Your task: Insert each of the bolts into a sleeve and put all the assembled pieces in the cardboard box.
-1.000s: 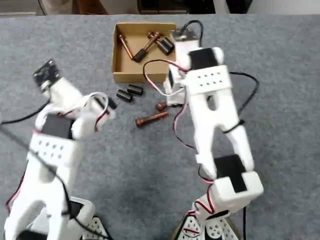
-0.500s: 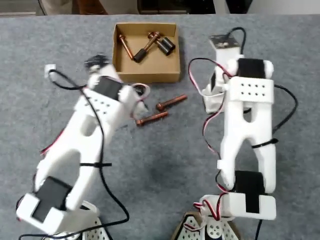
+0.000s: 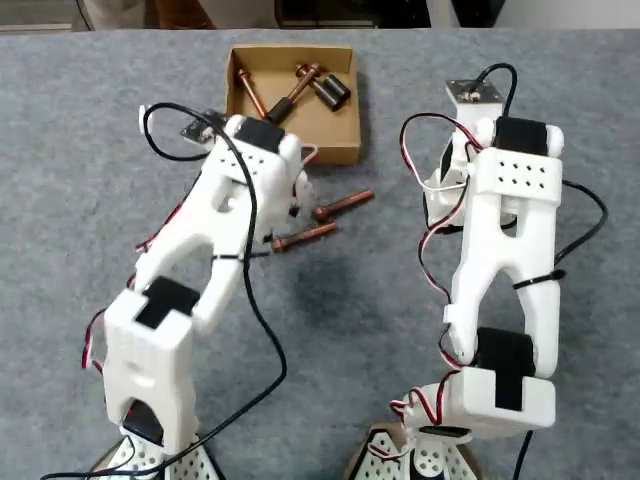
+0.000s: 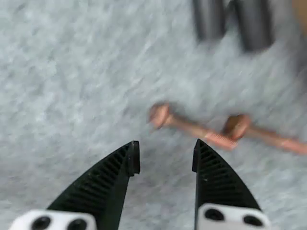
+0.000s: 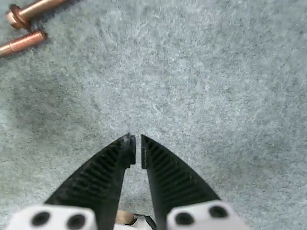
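The left arm (image 3: 215,215) and the right arm (image 3: 505,235) are white plastic shells with black servo blocks set into the joints. Each has a patch of small dot holes, a thin black band round one link, and looping red, white and black wires. The left tool (image 4: 165,157) and the right tool (image 5: 136,146) have black ribbed wedge fingers on white mounts with dark screw holes.

High view: fixed, off the arms, steep look down from the base side, far enough to take in both arms, the grey bench (image 3: 80,120) and the cardboard box (image 3: 330,152). Left wrist view: looking past the left fingers (image 4: 117,175), close over the bench, onto two loose bolts (image 4: 189,127) and two sleeves (image 4: 252,24). Right wrist view: past the right fingers (image 5: 112,163), from higher up, same bolts farther off. Shared by all three: bolts, bench.
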Controlling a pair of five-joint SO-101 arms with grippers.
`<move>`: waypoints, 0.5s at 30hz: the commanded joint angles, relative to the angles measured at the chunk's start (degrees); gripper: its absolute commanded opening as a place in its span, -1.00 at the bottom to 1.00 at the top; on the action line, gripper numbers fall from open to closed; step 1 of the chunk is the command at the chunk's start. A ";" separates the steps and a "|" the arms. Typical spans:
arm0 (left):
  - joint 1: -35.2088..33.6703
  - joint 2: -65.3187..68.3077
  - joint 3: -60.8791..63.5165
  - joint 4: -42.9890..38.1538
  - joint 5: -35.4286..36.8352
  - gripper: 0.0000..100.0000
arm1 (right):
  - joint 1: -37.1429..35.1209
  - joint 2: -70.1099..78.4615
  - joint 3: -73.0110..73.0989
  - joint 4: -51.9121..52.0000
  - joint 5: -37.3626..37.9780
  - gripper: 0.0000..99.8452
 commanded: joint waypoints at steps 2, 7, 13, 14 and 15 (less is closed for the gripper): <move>0.26 3.91 -12.22 4.57 5.10 -0.62 | 1.10 1.19 -0.13 -1.67 0.35 -0.95; -1.49 10.86 -14.33 7.65 9.76 -0.62 | 1.10 3.03 -0.31 -1.67 0.35 -0.95; -3.25 17.36 -18.20 8.26 11.34 -0.62 | 1.10 5.67 -0.57 -1.67 0.35 -0.95; -3.16 17.71 -19.60 8.26 11.52 -0.62 | 1.10 6.20 -0.57 -2.11 0.35 -0.95; -3.16 18.15 -21.01 8.26 11.52 -0.62 | 1.10 6.73 -0.48 -2.81 0.35 -0.95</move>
